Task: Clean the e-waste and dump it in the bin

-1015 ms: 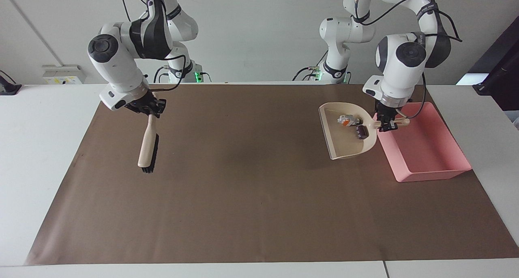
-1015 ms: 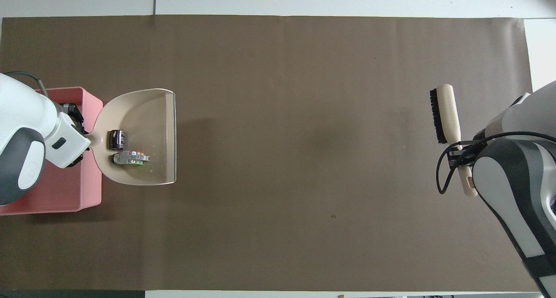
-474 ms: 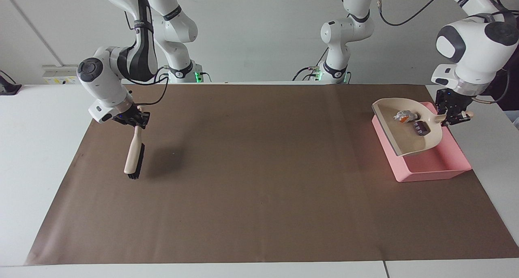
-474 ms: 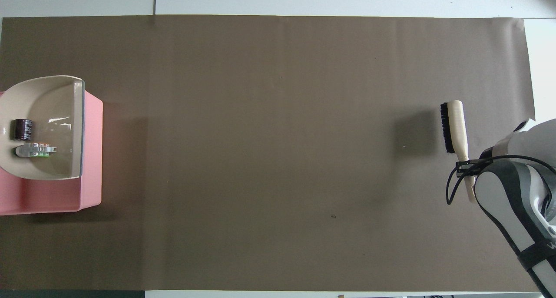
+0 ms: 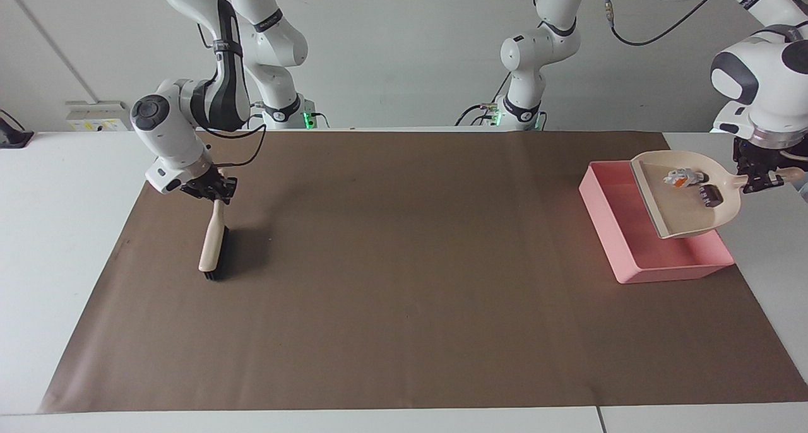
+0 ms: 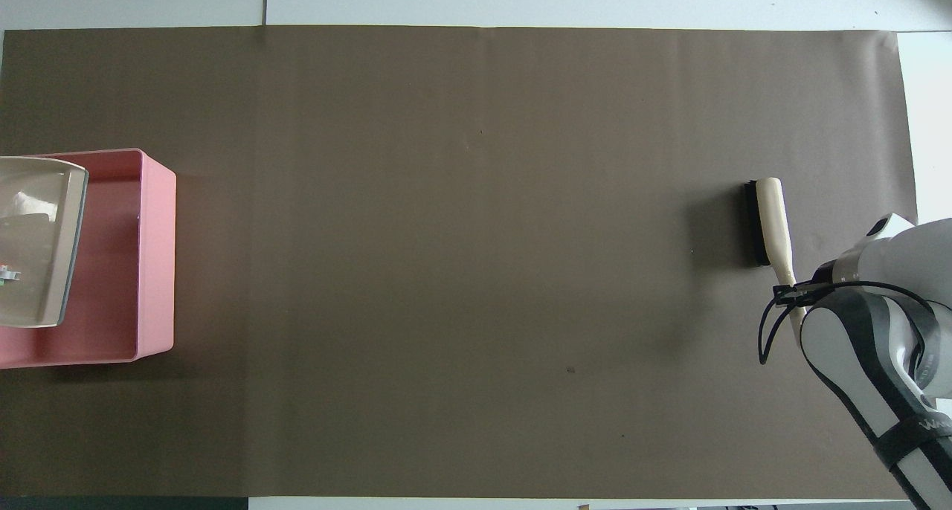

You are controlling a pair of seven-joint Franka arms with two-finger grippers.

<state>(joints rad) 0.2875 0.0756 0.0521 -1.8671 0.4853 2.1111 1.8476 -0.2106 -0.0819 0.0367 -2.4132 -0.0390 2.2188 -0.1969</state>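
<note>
My left gripper (image 5: 760,179) is shut on the handle of the beige dustpan (image 5: 685,212) and holds it in the air over the pink bin (image 5: 637,256), mouth edge tilted down. Both e-waste pieces lie in the pan near the handle: the white block with the orange mark (image 5: 678,178) and the dark block (image 5: 711,195). In the overhead view the dustpan (image 6: 33,242) sits over the bin (image 6: 156,257) at the frame's edge, and only the white block (image 6: 9,274) shows. My right gripper (image 5: 211,190) is shut on the brush (image 5: 213,247), whose bristle end is down at the mat.
A brown mat (image 5: 404,281) covers most of the white table. The bin stands on it at the left arm's end. The brush (image 6: 770,224) is at the right arm's end. Nothing else lies on the mat between them.
My left gripper carried the dustpan with both pieces from beside the bin to over it. My right gripper moved the brush toward the right arm's end and lowered it to the mat.
</note>
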